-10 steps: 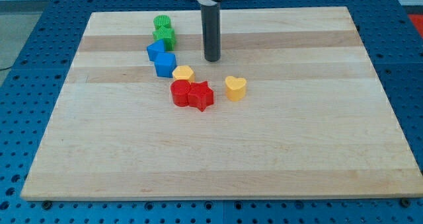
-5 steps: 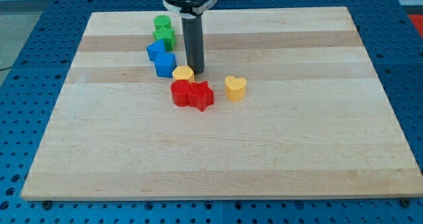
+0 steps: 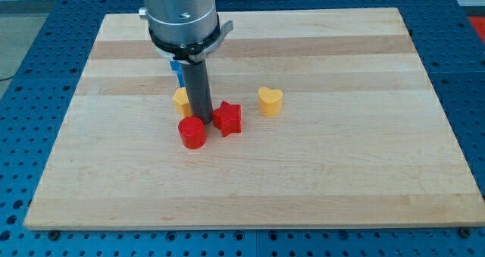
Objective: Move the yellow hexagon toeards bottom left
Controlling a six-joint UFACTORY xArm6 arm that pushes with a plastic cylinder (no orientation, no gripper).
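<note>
The yellow hexagon (image 3: 180, 99) lies on the wooden board (image 3: 318, 166), left of my rod and partly hidden by it. My tip (image 3: 202, 120) is down between the red cylinder (image 3: 192, 132) at its lower left and the red star (image 3: 227, 118) at its right, touching or nearly touching both. The hexagon sits just up and left of the tip, against the rod. A yellow heart (image 3: 270, 100) lies apart at the right.
Two blue blocks peek out under the arm's flange (image 3: 182, 22); the green blocks are hidden behind the arm. The board's edges border a blue perforated table (image 3: 23, 75).
The rod has moved down and left, past the yellow hexagon. The hexagon has shifted left, and the red cylinder and red star have been pushed apart, the cylinder toward the bottom left.
</note>
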